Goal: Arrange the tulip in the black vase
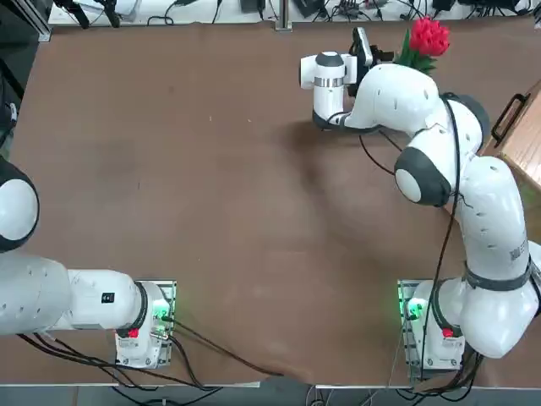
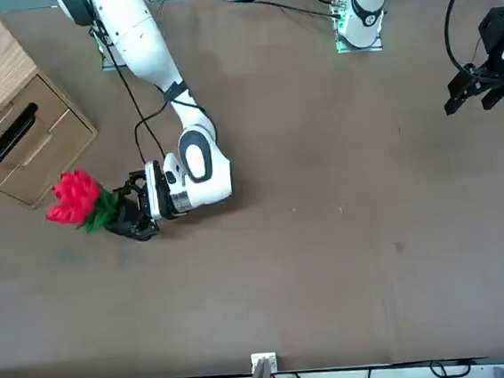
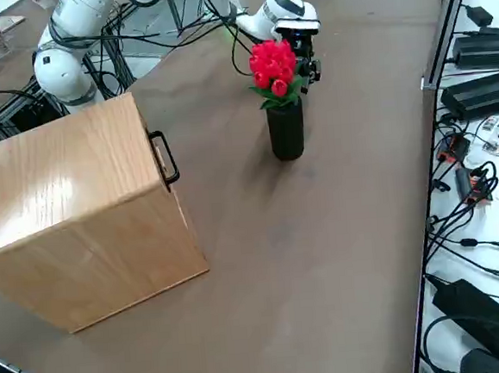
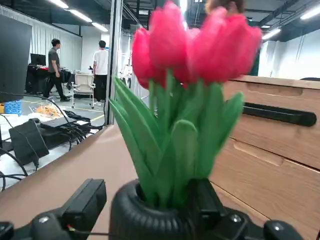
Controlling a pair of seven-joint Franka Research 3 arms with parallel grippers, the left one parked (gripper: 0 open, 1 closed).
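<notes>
The tulip (image 3: 273,68) stands upright in the black vase (image 3: 287,132), its red blooms (image 4: 190,50) and green leaves rising from the round mouth (image 4: 150,215). The vase is at the table's far right, beside a wooden cabinet. My right gripper (image 2: 134,211) lies level with the vase's top, coming at it from the side. It is open, with one of its fingers (image 4: 85,200) on each side of the vase's rim. From above, the tulip (image 1: 427,38) hides the vase, and the gripper (image 1: 380,56) sits just beside the blooms.
A wooden drawer cabinet (image 3: 79,217) with a black handle (image 2: 6,137) stands close to the vase on the table's right edge. Cables and power bricks lie on a white tabletop beyond the table's far edge (image 3: 475,91). Two people stand far off in the room (image 4: 102,60).
</notes>
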